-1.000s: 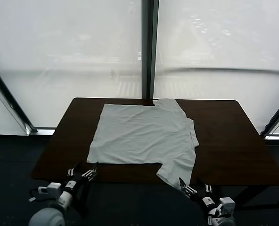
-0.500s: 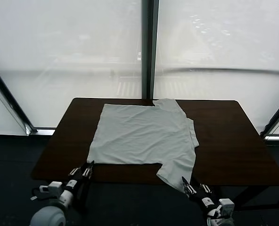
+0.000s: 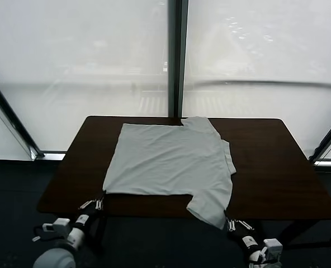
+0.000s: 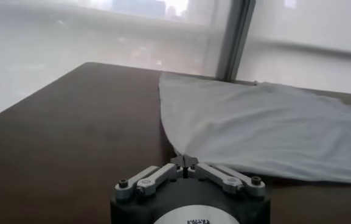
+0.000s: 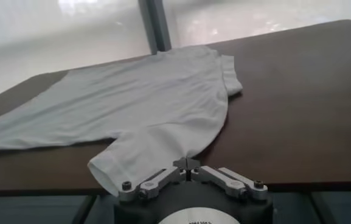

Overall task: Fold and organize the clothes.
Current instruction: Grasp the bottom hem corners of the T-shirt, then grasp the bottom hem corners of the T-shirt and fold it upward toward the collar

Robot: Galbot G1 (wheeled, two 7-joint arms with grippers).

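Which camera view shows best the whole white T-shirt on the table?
The head view: the T-shirt lies there complete, spread on the dark table, one sleeve over the near edge. The left wrist view gives the corner held in the left claw and only part of the shirt's body; the right wrist view gives the sleeve at the right claw.

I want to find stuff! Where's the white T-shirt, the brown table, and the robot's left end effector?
White cotton T-shirt [image 3: 168, 162], head view, middle of its body.
Dark brown wooden table [image 3: 272, 167], head view, bare top right of the shirt.
Left end effector [image 4: 185, 162], left wrist view, shut tips pinching the shirt's corner.
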